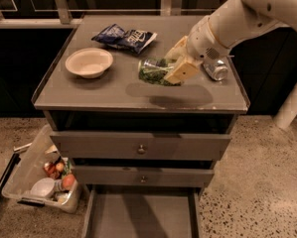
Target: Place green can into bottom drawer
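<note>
The green can [153, 71] lies on its side in my gripper [176, 61], which is shut on it. Its silver end points left. It hangs a little above the grey cabinet top [98, 90], right of centre, and casts a shadow below. My white arm reaches in from the upper right. The bottom drawer [138, 217] is pulled open at the frame's lower edge, and its flat grey floor is bare. The two upper drawers with small knobs are closed.
A white bowl [88, 62] sits at the left of the top and a dark blue chip bag [124, 37] at the back. A silver can [216, 69] lies behind my wrist. A clear bin [41, 178] with food stands on the floor at the left.
</note>
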